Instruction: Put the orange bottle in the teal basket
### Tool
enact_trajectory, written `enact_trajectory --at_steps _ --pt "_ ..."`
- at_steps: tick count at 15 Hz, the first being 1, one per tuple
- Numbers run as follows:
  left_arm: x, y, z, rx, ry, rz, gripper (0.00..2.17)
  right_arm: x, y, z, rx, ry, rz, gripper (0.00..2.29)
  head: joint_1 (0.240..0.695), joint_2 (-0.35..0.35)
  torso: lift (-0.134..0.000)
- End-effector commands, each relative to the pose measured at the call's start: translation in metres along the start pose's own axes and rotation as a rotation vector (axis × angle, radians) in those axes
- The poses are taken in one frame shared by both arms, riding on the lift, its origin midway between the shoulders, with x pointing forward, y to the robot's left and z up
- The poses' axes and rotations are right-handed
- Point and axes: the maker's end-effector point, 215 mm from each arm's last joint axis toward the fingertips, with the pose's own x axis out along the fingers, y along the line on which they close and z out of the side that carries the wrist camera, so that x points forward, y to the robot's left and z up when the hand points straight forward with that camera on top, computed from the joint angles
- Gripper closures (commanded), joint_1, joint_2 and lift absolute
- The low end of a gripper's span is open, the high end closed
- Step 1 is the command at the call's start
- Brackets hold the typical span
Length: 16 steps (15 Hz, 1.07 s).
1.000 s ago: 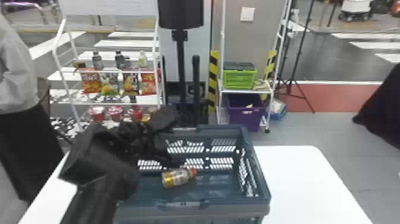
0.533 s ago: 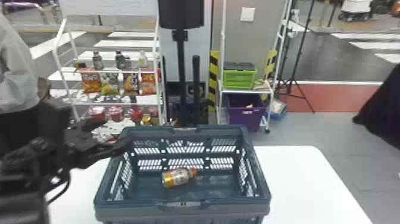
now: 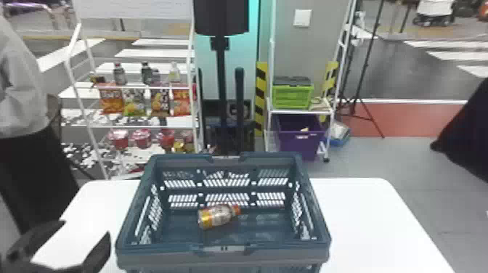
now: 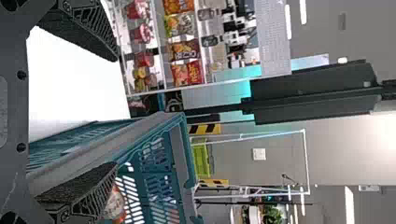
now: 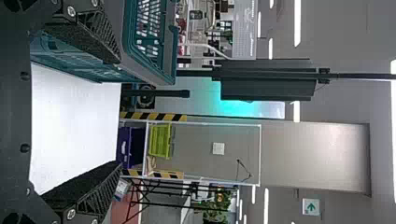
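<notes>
In the head view my left gripper (image 3: 85, 232) stands open at the lower left, outside the teal basket (image 3: 225, 257). Inside the basket the orange bottle (image 3: 217, 216) lies on its side on the floor, its orange cap toward the right. In the left wrist view the left gripper (image 4: 114, 112) has its fingers wide apart with nothing between them; the basket (image 4: 175, 154) and part of the bottle (image 4: 116, 205) appear past one finger. The right wrist view has my right gripper (image 5: 116, 112) open and holding nothing, with the basket (image 5: 149, 70) beyond one finger.
The basket stands on a white table (image 3: 363, 218). Behind it are a white rack (image 3: 132, 126) with snacks and bottles, a black pole (image 3: 220, 90), and a shelf holding a green crate (image 3: 292, 96) above a purple bin (image 3: 300, 143).
The left arm has drawn back from over the basket to the lower left. The bottle has stayed lying in the basket.
</notes>
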Motion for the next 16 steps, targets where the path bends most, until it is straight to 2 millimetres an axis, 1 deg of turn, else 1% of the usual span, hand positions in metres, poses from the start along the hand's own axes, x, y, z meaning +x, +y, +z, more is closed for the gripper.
enact_trajectory --at_steps 1,4,7,8,10,11,13,15,16 --pt "-0.033 -0.021 -0.016 0.05 -0.026 -0.004 0.09 0.004 0.002 -0.007 0.014 0.02 0.002 0.12 0.499 0.0 0.0" --pt "-0.062 -0.054 -0.025 0.058 -0.065 0.011 0.09 0.008 0.007 -0.01 0.049 0.024 0.004 0.11 0.499 0.0 0.0" --pt "-0.082 -0.087 -0.015 0.02 -0.163 0.064 0.09 0.012 0.018 -0.015 0.072 0.027 0.017 0.11 0.499 0.0 0.0" --pt "-0.086 -0.091 -0.012 0.003 -0.185 0.09 0.09 0.014 0.019 -0.014 0.076 0.021 0.019 0.11 0.499 0.0 0.0" --pt "-0.091 -0.09 -0.026 -0.074 -0.167 0.148 0.09 0.016 0.023 -0.015 0.089 0.023 0.02 0.11 0.499 0.0 0.0" --pt "-0.092 -0.091 -0.028 -0.093 -0.166 0.154 0.09 0.016 0.025 -0.017 0.094 0.025 0.022 0.11 0.499 0.0 0.0" --pt "-0.092 -0.093 -0.033 -0.102 -0.159 0.162 0.09 0.017 0.027 -0.025 0.103 0.049 0.021 0.12 0.499 0.0 0.0" --pt "-0.092 -0.092 -0.035 -0.106 -0.151 0.177 0.09 0.018 0.028 -0.024 0.104 0.046 0.022 0.12 0.499 0.0 0.0" --pt "-0.092 -0.091 -0.036 -0.108 -0.148 0.181 0.09 0.017 0.028 -0.026 0.105 0.056 0.023 0.12 0.499 0.0 0.0"
